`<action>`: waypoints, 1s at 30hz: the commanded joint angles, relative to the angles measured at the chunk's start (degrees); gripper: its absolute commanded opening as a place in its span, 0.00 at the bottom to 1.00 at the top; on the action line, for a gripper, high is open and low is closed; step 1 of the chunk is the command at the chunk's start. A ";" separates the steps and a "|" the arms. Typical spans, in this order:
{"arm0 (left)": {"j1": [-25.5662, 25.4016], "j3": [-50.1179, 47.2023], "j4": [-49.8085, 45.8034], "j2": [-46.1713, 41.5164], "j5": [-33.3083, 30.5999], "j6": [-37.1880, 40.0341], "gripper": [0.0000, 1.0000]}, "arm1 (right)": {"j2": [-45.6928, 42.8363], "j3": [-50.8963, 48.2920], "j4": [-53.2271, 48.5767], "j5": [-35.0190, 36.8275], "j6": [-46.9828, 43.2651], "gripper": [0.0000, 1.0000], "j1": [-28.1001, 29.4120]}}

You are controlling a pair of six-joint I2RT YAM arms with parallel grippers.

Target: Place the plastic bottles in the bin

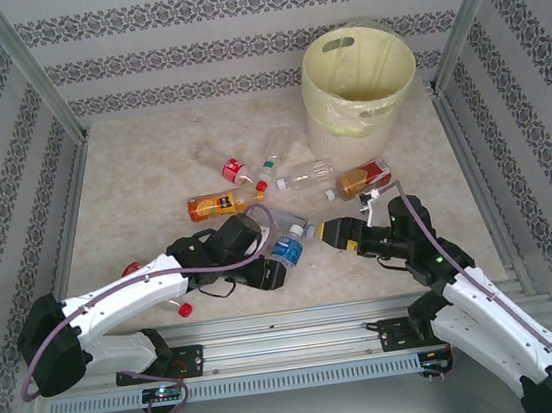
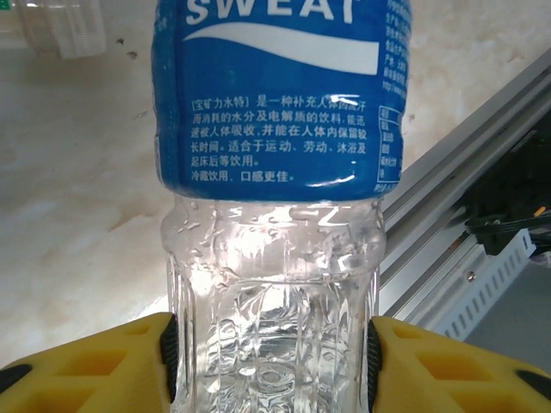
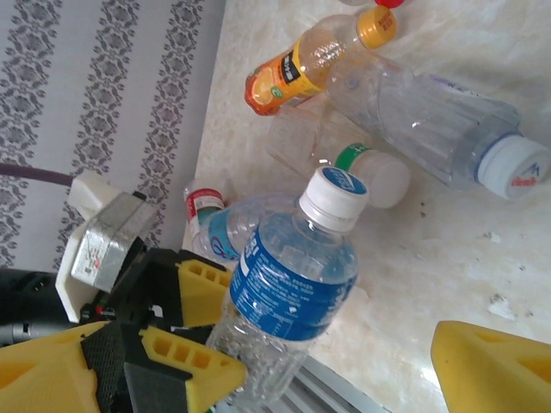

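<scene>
The left gripper is clamped on the clear, ribbed lower body of a blue-labelled bottle. Both yellow fingers press its sides. The bottle has a white cap and sits near the middle of the table's near edge. The right gripper is spread wide just beside that cap, gripping nothing. Other bottles lie mid-table, among them an orange-labelled bottle and a clear bottle. The pale-yellow bin stands near the far right corner.
</scene>
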 commanded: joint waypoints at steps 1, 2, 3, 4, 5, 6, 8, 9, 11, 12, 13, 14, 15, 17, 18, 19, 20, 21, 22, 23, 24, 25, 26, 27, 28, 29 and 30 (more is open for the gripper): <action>-0.90 -1.06 5.53 0.20 0.99 -2.95 0.53 | 0.95 -2.33 6.98 -0.27 4.32 0.91 0.63; -0.90 -1.74 7.53 -0.05 0.94 -3.80 0.52 | 1.65 -2.99 8.37 -0.49 5.45 0.91 0.76; -0.91 -2.31 9.52 -0.32 1.19 -4.70 0.52 | 2.33 -3.59 9.68 -0.62 6.24 0.91 0.85; -0.90 -2.86 11.88 -0.63 1.53 -5.72 0.52 | 2.80 -4.27 11.13 -0.42 7.01 0.91 1.05; -0.89 -3.35 14.21 -0.76 1.93 -6.62 0.52 | 3.27 -4.73 12.33 -0.21 7.52 0.91 1.41; -0.90 -3.58 16.35 -0.71 2.49 -7.54 0.52 | 3.71 -4.85 12.84 0.13 7.69 0.91 1.79; -0.89 -4.25 20.83 -0.30 3.83 -9.30 0.52 | 4.72 -4.75 13.82 0.69 7.69 0.93 2.67; -0.90 -4.38 22.34 0.12 4.50 -9.98 0.52 | 5.20 -4.71 14.46 0.78 7.77 0.94 3.12; -0.90 -4.47 25.29 1.27 5.75 -11.16 0.52 | 6.88 -4.53 16.36 0.83 7.97 0.95 4.06; -0.91 -4.60 26.45 1.74 6.20 -11.46 0.52 | 7.62 -4.40 16.98 0.94 7.93 0.95 4.43; -0.90 -4.69 27.64 2.13 6.61 -11.84 0.52 | 8.63 -4.28 17.73 1.25 8.01 0.95 5.00; -0.90 -4.72 28.61 2.58 7.12 -12.17 0.52 | 9.50 -4.21 18.39 1.59 7.98 0.95 5.55; -0.90 -4.69 29.35 2.84 7.48 -12.42 0.52 | 10.11 -4.10 18.98 2.01 7.90 0.95 5.99; -0.90 -4.67 30.25 3.26 8.28 -12.66 0.52 | 11.55 -3.94 20.18 2.98 7.94 0.95 6.79; -0.90 -4.79 30.52 3.35 8.53 -12.67 0.52 | 12.06 -3.92 20.76 3.29 8.04 0.94 7.07; -0.90 -4.86 30.74 3.56 8.85 -12.60 0.52 | 12.67 -3.88 21.54 3.64 8.12 0.93 7.42; -0.90 -4.93 30.99 3.71 9.00 -12.58 0.52 | 13.27 -3.70 22.16 3.99 8.14 0.91 7.63; -0.90 -5.11 31.26 3.87 9.19 -12.58 0.52 | 13.64 -3.50 22.41 4.25 8.14 0.89 7.82; -0.90 -5.27 31.45 3.92 9.34 -12.66 0.52 | 14.05 -3.35 22.58 4.58 8.06 0.85 7.92; -0.90 -5.40 31.53 3.93 9.40 -12.62 0.52 | 14.28 -3.19 22.48 4.86 7.89 0.81 8.04; -0.90 -5.48 31.55 3.97 9.45 -12.55 0.52 | 14.29 -3.04 22.35 5.27 7.80 0.78 8.10; -0.90 -5.53 31.45 3.84 9.42 -12.42 0.52 | 14.09 -3.06 22.04 5.77 7.80 0.75 8.10; -0.90 -5.55 31.30 3.81 9.27 -12.16 0.53 | 13.78 -3.02 21.47 6.40 7.65 0.72 8.10; -0.90 -5.65 31.15 3.58 9.14 -12.01 0.53 | 13.37 -2.94 20.87 6.89 7.31 0.70 8.08; -0.90 -5.73 30.99 3.46 8.95 -11.76 0.54 | 12.82 -2.79 19.91 7.48 6.97 0.67 8.07; -0.90 -5.73 30.69 3.26 8.92 -11.33 0.56 | 12.35 -2.51 18.85 7.92 6.54 0.66 8.01; -0.90 -5.71 30.63 3.11 8.92 -10.92 0.58 | 11.94 -2.29 17.99 8.20 6.13 0.64 7.97</action>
